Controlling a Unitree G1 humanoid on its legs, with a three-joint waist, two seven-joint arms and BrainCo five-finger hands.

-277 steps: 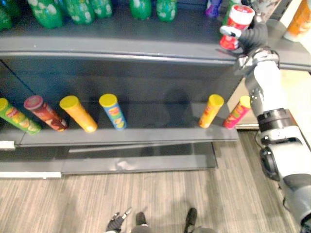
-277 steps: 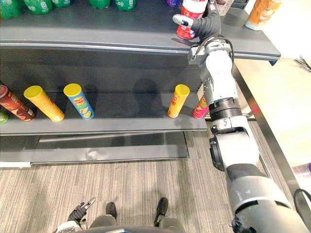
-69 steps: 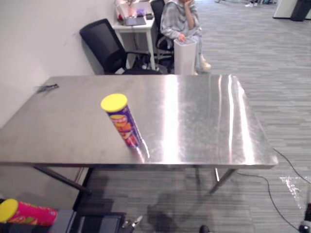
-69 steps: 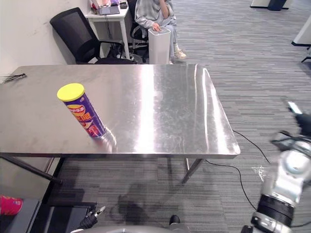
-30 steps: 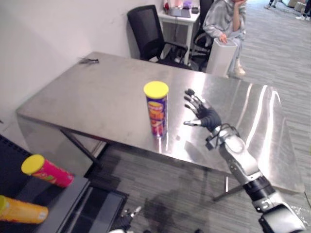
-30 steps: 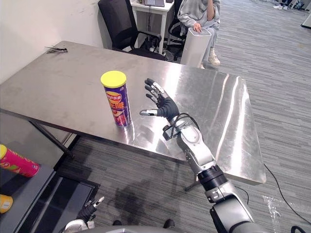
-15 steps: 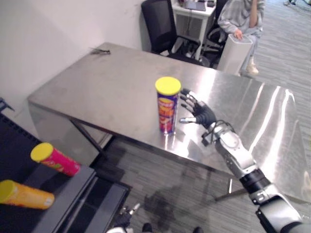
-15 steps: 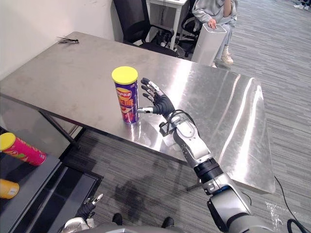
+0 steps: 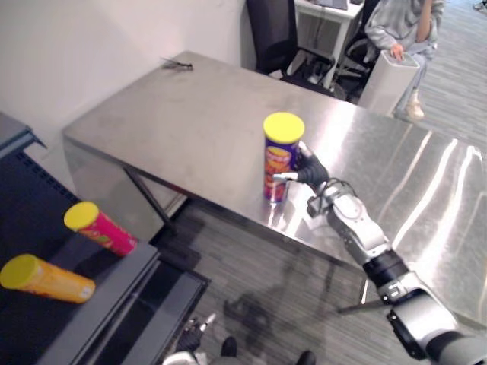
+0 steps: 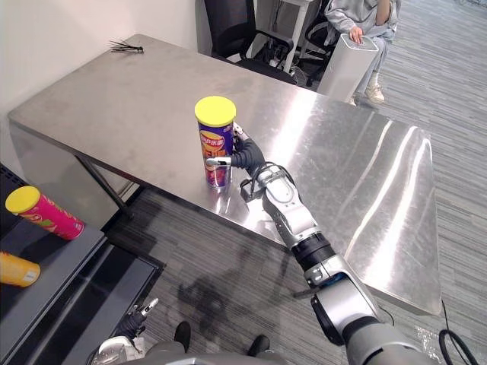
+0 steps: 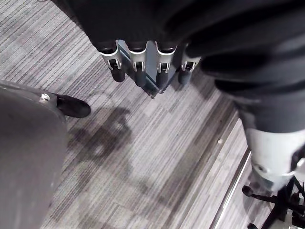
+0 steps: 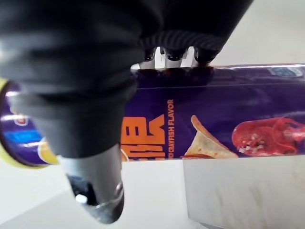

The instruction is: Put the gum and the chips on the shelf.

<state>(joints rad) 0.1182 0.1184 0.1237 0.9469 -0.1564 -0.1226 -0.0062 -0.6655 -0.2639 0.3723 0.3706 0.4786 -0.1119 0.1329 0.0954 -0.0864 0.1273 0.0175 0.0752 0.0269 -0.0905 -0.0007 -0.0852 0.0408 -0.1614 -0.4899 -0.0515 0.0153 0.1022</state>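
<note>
A purple chips can (image 9: 281,158) with a yellow lid stands upright near the front edge of the steel table (image 9: 190,129). My right hand (image 10: 246,157) is at the can's right side. Its thumb (image 10: 218,162) crosses the can's front and its fingers reach behind it. In the right wrist view the can (image 12: 214,114) lies between the fingers (image 12: 174,55) and the thumb (image 12: 95,195). The left hand (image 11: 143,67) hangs low over the floor with straight fingers and holds nothing. No gum is in sight.
A dark shelf (image 9: 114,281) at the lower left holds a standing pink can (image 9: 100,229) and an orange can (image 9: 47,279). Behind the table are a black chair (image 9: 274,30), a seated person (image 9: 399,23) and a white bin (image 9: 388,80). A small dark thing (image 9: 176,65) lies at the table's far corner.
The right hand has moved left to the can and brought its thumb and fingers around it. The whole picture has shifted, so the camera moved. The can stays in place.
</note>
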